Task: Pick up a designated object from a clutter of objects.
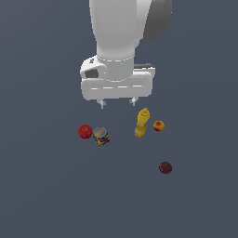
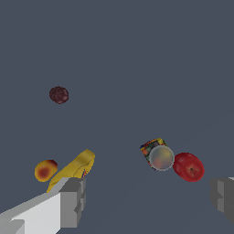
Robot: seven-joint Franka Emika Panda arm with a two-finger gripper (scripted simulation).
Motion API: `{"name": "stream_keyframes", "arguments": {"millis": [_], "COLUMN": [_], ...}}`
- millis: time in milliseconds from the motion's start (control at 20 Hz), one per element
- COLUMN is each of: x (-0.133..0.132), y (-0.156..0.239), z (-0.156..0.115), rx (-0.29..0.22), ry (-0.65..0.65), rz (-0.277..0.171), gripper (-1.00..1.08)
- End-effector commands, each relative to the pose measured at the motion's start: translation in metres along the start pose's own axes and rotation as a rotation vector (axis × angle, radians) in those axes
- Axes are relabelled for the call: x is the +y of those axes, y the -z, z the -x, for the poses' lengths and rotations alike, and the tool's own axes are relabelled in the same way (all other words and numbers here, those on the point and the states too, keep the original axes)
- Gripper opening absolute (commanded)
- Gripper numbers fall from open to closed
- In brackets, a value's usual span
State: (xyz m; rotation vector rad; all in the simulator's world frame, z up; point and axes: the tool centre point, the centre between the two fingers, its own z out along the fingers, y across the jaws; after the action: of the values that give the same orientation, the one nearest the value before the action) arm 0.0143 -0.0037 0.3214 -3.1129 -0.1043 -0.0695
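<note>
The hand [image 1: 117, 102] hangs empty with fingers apart, high above the tabletop [image 1: 46, 195]; the apple [image 1: 84, 131] sits touching the can [image 1: 101, 135], so room is tight there

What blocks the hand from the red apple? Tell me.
Nothing sits between them. The open hand hangs above the clutter; the apple lies uncovered, but the can crowds its side toward the exterior view's right.

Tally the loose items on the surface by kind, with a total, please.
Round fruit: 2, the red apple and the orange-yellow fruit
Cans: 1, the multicoloured can
Bottles: 1, the yellow bottle
Balls: 1, the dark maroon ball
Total: 5
</note>
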Motion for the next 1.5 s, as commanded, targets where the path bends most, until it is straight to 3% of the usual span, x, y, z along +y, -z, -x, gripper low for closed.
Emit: {"name": "stream_keyframes", "arguments": {"millis": [0, 700, 1450], "x": [0.006, 0.062, 0.130], "y": [-0.007, -0.073, -0.153], "z": [0.000, 0.011, 0.046], "rx": [-0.001, -0.011, -0.027], "ry": [0.018, 0.203, 0.438], "rz": [-0.001, -0.003, 0.001], "gripper": [1.00, 1.00, 1.00]}}
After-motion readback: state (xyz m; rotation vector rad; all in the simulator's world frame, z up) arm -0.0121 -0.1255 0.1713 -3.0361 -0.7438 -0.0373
